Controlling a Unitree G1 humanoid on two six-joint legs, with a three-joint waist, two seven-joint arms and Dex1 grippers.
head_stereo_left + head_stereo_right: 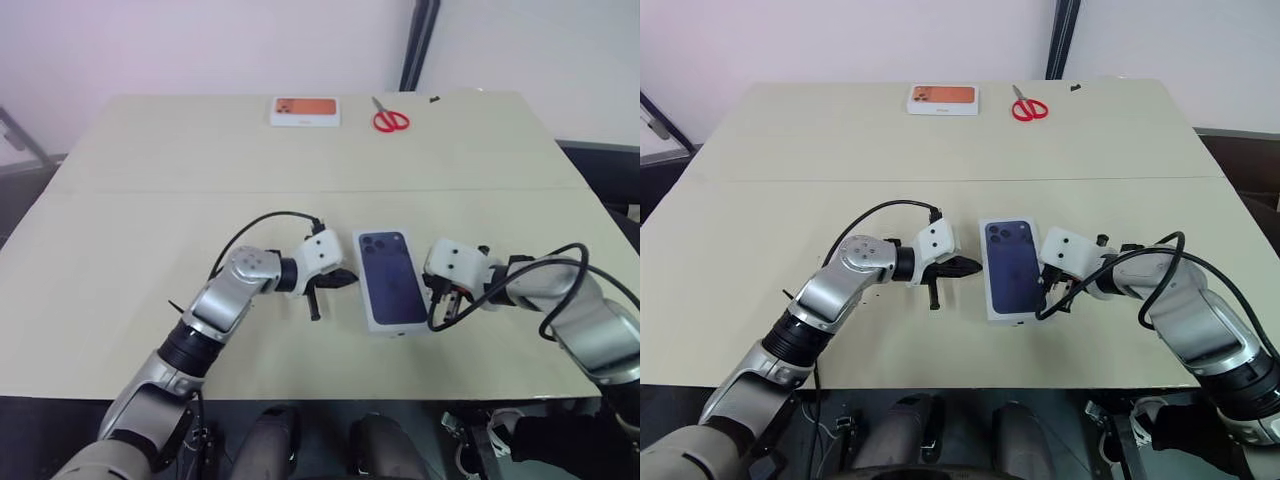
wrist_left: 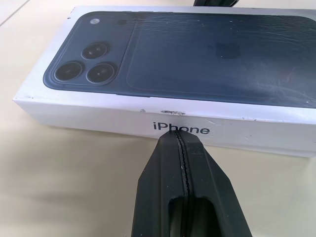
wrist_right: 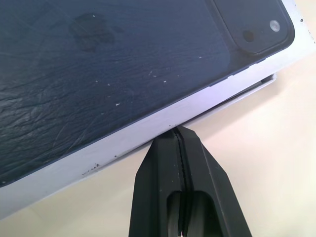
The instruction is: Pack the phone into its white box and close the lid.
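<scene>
Black and pressed together, the two fingers of the left pincer [image 2: 181,140] are clenched on nothing, their tips just at the long side wall of the lid [image 1: 390,278], under the printed word there; contact looks likely but the wrist view does not settle it. The right pincer [image 3: 178,129] is clenched the same way, empty, its tips at the lid's opposite long edge. So the closed package lies between the two pincers, near the front middle of the worktop [image 1: 140,210].

The lid sits on the white box [image 3: 264,81], of which a thin white strip peeks out below the lid's rim near one corner in the right wrist view; there the lid looks slightly raised or offset from that strip. The lid's top shows the dark blue phone picture with its camera cluster toward the far end. What lies inside cannot be seen, so where the phone is cannot be told.

The left arm reaches in from the left, forearm angled toward the centre, wrist bent so the pincer points rightward and a little down. The right arm comes from the right, elbow out, pincer pointing leftward and down.

Well apart, at the far edge of the worktop, lie a white box with an orange picture [image 1: 305,110] and red-handled scissors [image 1: 390,119].
</scene>
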